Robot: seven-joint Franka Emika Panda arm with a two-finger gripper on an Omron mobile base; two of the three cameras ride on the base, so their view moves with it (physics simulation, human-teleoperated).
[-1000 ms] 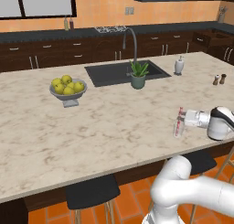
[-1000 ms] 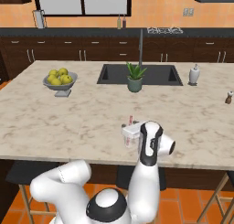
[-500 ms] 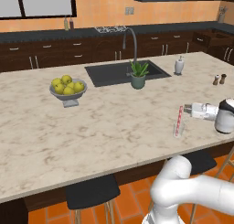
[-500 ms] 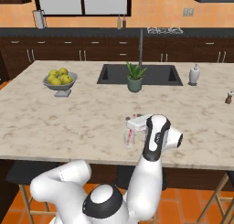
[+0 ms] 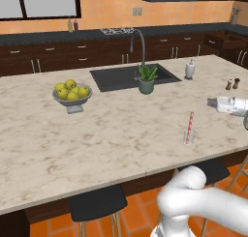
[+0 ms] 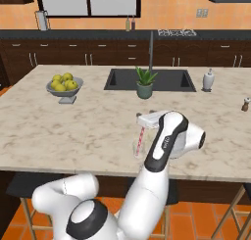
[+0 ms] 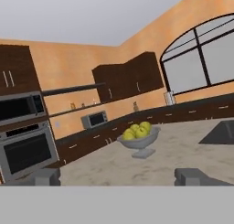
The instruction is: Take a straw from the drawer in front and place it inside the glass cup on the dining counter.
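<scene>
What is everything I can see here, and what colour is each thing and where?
counter: one, beige marble, centre
sink: one, dark, set in the counter's far side
tap: one, grey, behind the sink
plant: one, green in a grey pot, by the sink's front edge
fruit bowl: one, grey with yellow-green fruit, left of the sink
soap bottle: one, white, right of the sink
shakers: two, dark and light, counter's right end
cup: one, clear, near the front edge
straw: one, red-pink striped, standing in the cup
stools: three, black, under the counter
claw: one, white, open, right of the cup
</scene>
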